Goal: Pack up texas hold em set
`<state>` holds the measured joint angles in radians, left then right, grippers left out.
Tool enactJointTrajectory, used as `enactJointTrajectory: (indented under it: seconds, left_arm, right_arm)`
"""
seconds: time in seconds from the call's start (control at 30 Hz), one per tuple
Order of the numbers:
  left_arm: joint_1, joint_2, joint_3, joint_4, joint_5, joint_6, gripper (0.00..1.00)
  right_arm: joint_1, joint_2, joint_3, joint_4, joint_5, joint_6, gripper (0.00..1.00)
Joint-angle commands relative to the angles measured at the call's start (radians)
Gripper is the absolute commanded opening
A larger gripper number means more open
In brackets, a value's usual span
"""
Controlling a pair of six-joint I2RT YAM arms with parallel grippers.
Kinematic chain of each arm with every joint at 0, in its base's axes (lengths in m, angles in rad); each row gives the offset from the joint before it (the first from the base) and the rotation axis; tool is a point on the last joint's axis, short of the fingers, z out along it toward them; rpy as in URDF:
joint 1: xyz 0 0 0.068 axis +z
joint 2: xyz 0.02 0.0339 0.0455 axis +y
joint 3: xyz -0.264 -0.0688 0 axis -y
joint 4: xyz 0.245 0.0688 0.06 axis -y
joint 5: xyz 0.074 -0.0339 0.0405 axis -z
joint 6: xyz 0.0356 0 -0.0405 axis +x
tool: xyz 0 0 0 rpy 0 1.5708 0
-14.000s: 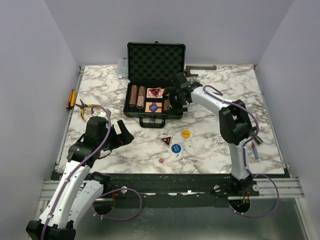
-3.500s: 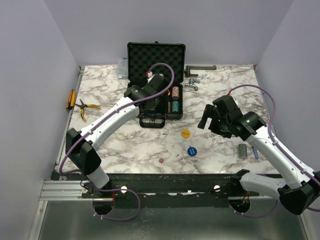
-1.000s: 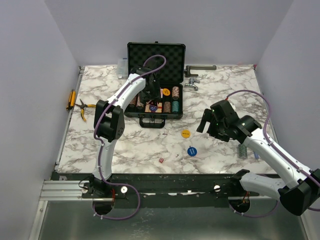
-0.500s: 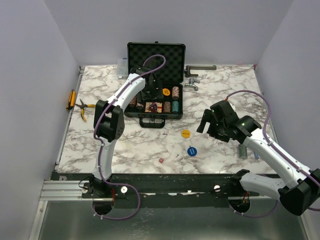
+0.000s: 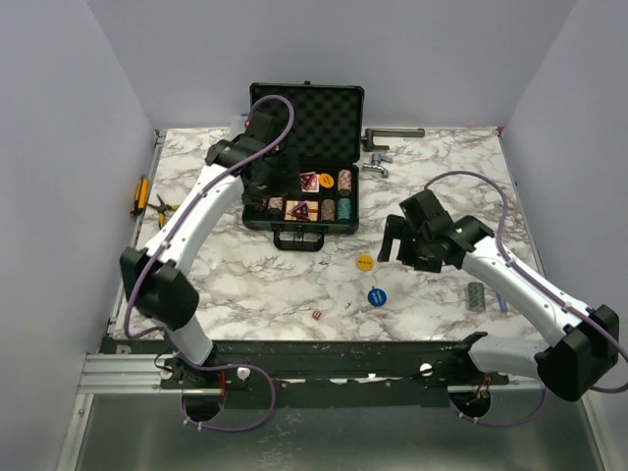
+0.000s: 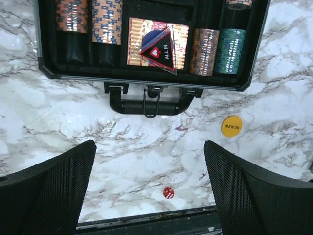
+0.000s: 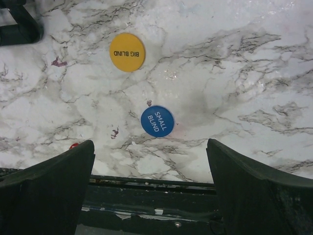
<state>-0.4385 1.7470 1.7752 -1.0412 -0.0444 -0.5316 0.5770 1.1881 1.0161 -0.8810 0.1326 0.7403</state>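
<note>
The black briefcase (image 5: 304, 108) stands open at the back, handle (image 6: 146, 100) toward me. It holds brown chip stacks (image 6: 107, 20), a teal stack (image 6: 230, 44), and cards with the red "ALL IN" triangle (image 6: 160, 46) lying on them. My left gripper (image 5: 263, 186) hovers open and empty over the case's left front (image 6: 149, 191). A yellow "BIG BLIND" disc (image 7: 127, 52), a blue "SMALL BLIND" disc (image 7: 157, 121) and a red die (image 6: 167, 193) lie on the marble in front of the case. My right gripper (image 5: 392, 240) is open and empty above the discs (image 7: 151, 186).
Pliers (image 5: 162, 208) and a yellow-handled tool (image 5: 139, 194) lie at the left edge. A metal handle (image 5: 392, 133) and a fitting (image 5: 378, 165) lie right of the case. A clear box (image 5: 239, 132) is behind its left corner. A small grey part (image 5: 477, 295) lies at the right.
My left gripper has pulled up and to the left out of the case. My right gripper has shifted slightly left toward the discs. The discs and die have not moved.
</note>
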Motion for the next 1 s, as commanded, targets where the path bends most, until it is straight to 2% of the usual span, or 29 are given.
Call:
enactJointTrajectory:
  seconds: [0.0, 0.13, 0.27, 0.47, 0.7, 0.87, 0.97]
  left_arm:
    - [0.006, -0.194, -0.175, 0.050, -0.059, 0.031, 0.91]
    - [0.006, -0.375, -0.332, 0.074, -0.070, 0.045, 0.93]
    - [0.007, -0.555, -0.480, 0.095, -0.089, 0.062, 0.98]
    - [0.013, -0.810, -0.655, 0.135, -0.090, 0.074, 0.98]
    - [0.014, -1.023, -0.796, 0.134, 0.020, 0.087, 0.98]
    - [0.013, -1.086, -0.867, 0.158, 0.180, 0.017, 0.98]
    - [0.013, -1.051, -0.897, 0.158, 0.239, -0.036, 0.89]
  right_arm:
    - [0.005, 0.073, 0.050, 0.033, -0.066, -0.074, 1.00]
    - [0.006, 0.126, 0.073, 0.059, -0.088, -0.086, 1.00]
    - [0.006, 0.173, 0.080, 0.091, -0.114, -0.081, 1.00]
    - [0.010, 0.260, 0.100, 0.115, -0.126, -0.077, 1.00]
    - [0.015, 0.366, 0.126, 0.126, -0.118, -0.062, 1.00]
    - [0.020, 0.393, 0.133, 0.120, -0.097, -0.031, 1.00]
    - [0.021, 0.390, 0.120, 0.108, -0.092, -0.021, 0.99]
